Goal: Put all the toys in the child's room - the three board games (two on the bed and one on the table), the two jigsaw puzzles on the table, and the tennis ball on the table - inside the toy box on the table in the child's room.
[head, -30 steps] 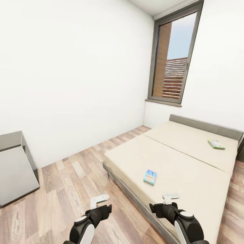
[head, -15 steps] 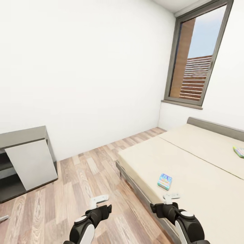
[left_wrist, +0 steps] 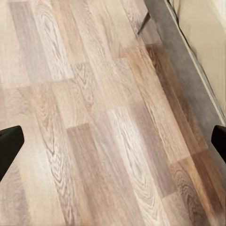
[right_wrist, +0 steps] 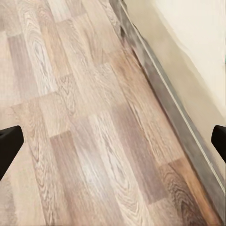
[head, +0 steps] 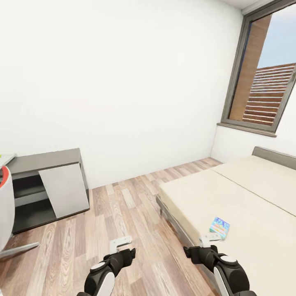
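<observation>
A light blue board game (head: 219, 227) lies flat on the cream cover of the bed (head: 246, 193), close to its near edge. My right gripper (head: 209, 238) hangs open just in front of that edge, a little short of the game. My left gripper (head: 119, 244) is open over the wood floor, with nothing between its fingers. In both wrist views the dark fingertips (left_wrist: 9, 147) (right_wrist: 9, 146) stand far apart over floor planks, with the bed frame (right_wrist: 181, 117) running alongside. A corner of the table shows at the far left edge; the toy box and jigsaw puzzles are out of view.
A low grey cabinet (head: 47, 185) with one white door stands against the white wall at left. A red and white chair (head: 4, 205) shows at the left edge. Open plank floor (head: 123, 205) lies between cabinet and bed. A window (head: 267, 74) is at the far right.
The camera has swung left. The bed and the blue game slid right in the picture, the second game left the view, the cabinet came further into view, and the chair came in. Both grippers hold the same pose.
</observation>
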Controlling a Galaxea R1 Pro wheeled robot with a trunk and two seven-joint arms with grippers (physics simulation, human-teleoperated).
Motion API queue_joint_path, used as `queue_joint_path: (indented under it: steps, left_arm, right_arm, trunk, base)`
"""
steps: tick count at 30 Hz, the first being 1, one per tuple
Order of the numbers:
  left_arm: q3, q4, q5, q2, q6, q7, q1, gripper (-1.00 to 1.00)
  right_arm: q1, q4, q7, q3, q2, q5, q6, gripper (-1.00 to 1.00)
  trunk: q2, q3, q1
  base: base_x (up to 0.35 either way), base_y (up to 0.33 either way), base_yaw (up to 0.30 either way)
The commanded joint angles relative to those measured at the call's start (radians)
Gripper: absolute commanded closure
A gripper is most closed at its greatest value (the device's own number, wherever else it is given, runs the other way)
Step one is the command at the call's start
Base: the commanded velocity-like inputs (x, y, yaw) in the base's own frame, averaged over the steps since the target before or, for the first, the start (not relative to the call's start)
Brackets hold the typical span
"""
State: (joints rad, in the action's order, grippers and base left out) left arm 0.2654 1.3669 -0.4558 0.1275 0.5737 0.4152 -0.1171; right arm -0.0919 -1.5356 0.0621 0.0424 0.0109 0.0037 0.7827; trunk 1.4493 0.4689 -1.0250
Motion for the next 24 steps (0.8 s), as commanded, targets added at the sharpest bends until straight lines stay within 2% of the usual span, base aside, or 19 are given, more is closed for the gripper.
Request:
queue_joint_path:
  steps: [1, 24]
  left_arm:
    - [0.002, 0.001, -0.010, 0.000, 0.002, 0.010, -0.001, -1.00]
    - [0.002, -0.001, -0.010, 0.000, 0.002, 0.010, -0.001, -1.00]
  right_arm:
    - [0.000, -0.001, 0.004, -0.001, 0.000, 0.001, 0.005, -1.00]
    - [-0.001, -0.001, 0.004, 0.007, 0.002, 0.000, 0.005, -1.00]
  trunk:
    - [0.001, 0.001, 0.000]
    - [0.001, 0.001, 0.000]
  base:
    - [0.000, 0.000, 0.295]
    - [0.000, 0.000, 0.295]
